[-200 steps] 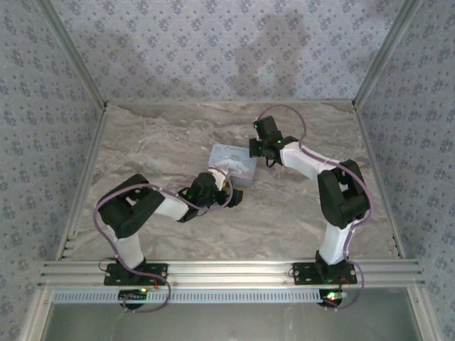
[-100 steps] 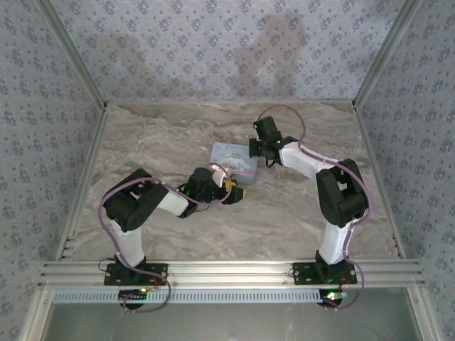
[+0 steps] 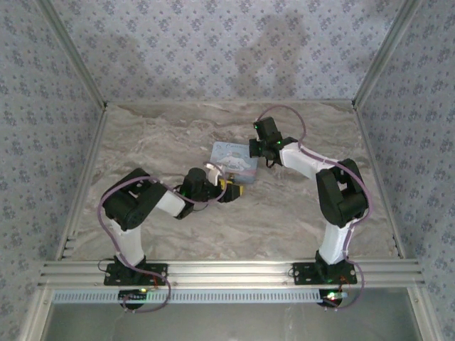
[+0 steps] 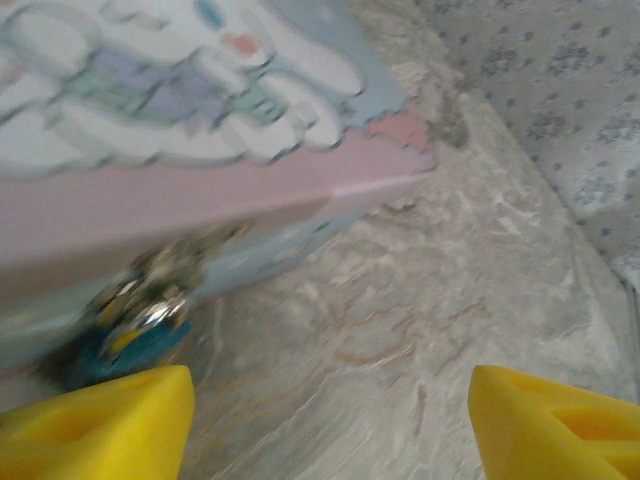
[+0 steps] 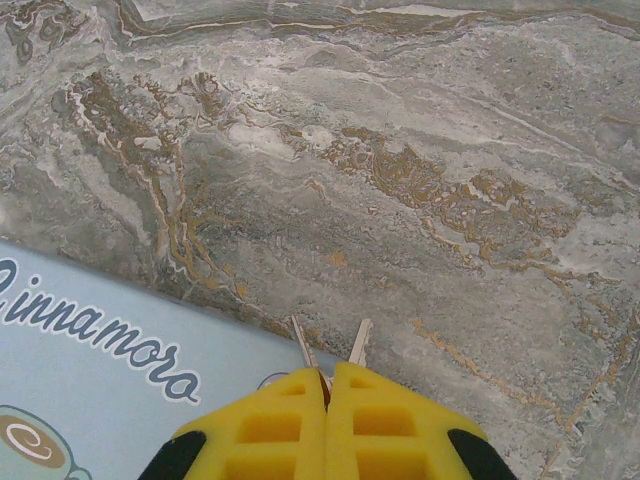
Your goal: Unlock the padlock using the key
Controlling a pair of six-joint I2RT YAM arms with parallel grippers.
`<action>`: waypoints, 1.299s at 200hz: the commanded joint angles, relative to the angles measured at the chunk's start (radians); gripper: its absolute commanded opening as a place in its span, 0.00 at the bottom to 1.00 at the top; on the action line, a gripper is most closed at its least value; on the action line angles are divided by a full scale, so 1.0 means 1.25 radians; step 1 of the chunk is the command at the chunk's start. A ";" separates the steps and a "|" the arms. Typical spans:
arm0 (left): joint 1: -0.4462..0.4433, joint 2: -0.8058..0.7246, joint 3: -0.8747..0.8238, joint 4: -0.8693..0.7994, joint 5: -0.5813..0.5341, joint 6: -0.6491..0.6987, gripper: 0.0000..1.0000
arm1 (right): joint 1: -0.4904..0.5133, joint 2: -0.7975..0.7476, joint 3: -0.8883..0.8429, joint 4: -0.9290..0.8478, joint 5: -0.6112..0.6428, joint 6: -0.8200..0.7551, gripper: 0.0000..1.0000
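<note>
Lettering "Cinnamoro" marks tin box [image 5: 90, 400]; right pincer [image 5: 327, 385] clamps key [image 5: 360, 340], left pincer [image 4: 330, 400] gapes empty near padlock [image 4: 140, 310].

Shiny metal padlock [image 4: 141, 308] and keys [image 5: 359, 343], glossy printed tin box [image 4: 210, 205], marble-look tabletop [image 5: 420, 150].

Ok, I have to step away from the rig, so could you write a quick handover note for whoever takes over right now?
Left end effector: open and empty, low over the table, facing the side of the tin box where the padlock sits, blurred.
Right end effector: shut on the keys, two blades poking out, above the box's edge.
Done: keys are in hand.
Left: steady the padlock, bring a key over, insert it and turn. No key is in the padlock yet.
</note>
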 commanded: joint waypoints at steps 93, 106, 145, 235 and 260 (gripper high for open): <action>-0.053 -0.010 0.064 -0.179 -0.241 0.164 0.86 | 0.002 -0.008 -0.018 0.008 0.009 -0.009 0.00; -0.061 0.010 0.082 -0.180 -0.241 0.172 0.86 | 0.003 -0.007 -0.018 0.007 0.009 -0.011 0.00; -0.069 0.046 0.108 -0.150 -0.174 0.166 0.81 | -0.002 -0.001 -0.017 0.009 0.007 -0.014 0.00; -0.039 0.067 0.124 -0.062 -0.021 0.089 0.68 | -0.003 0.002 -0.039 0.021 0.008 -0.008 0.00; -0.015 0.079 0.115 -0.009 0.001 0.024 0.69 | -0.003 -0.002 -0.044 0.025 0.008 -0.008 0.00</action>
